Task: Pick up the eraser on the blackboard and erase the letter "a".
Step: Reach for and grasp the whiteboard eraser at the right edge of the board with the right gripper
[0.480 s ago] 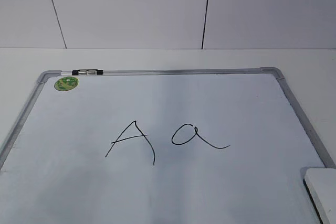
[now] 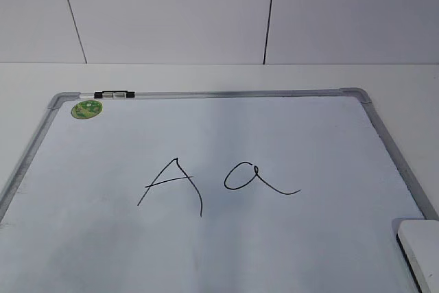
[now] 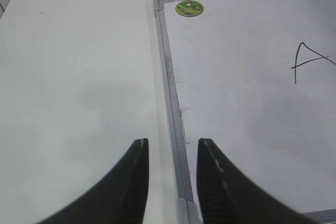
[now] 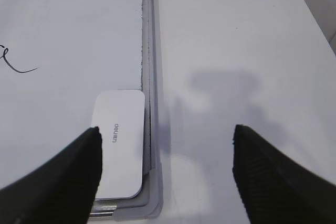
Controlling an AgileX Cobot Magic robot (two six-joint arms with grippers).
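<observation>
The blackboard point(image 2: 226, 142) is a white board with a grey frame lying flat on the table. The cursive letter "a" point(image 2: 257, 178) is at its middle, right of a capital "A" point(image 2: 175, 183). The white eraser point(image 2: 420, 248) lies in the board's near right corner; it also shows in the right wrist view point(image 4: 119, 142). My right gripper point(image 4: 165, 137) is open and empty above that corner, its left finger over the eraser's edge. My left gripper point(image 3: 172, 148) is open and empty, astride the board's left frame point(image 3: 170, 82). Neither gripper shows in the exterior view.
A round green magnet point(image 2: 86, 108) and a black clip point(image 2: 114, 93) sit at the board's far left corner. Bare white table point(image 4: 236, 40) lies right of the board and also left of it point(image 3: 79, 77). A white panelled wall point(image 2: 219, 12) stands behind.
</observation>
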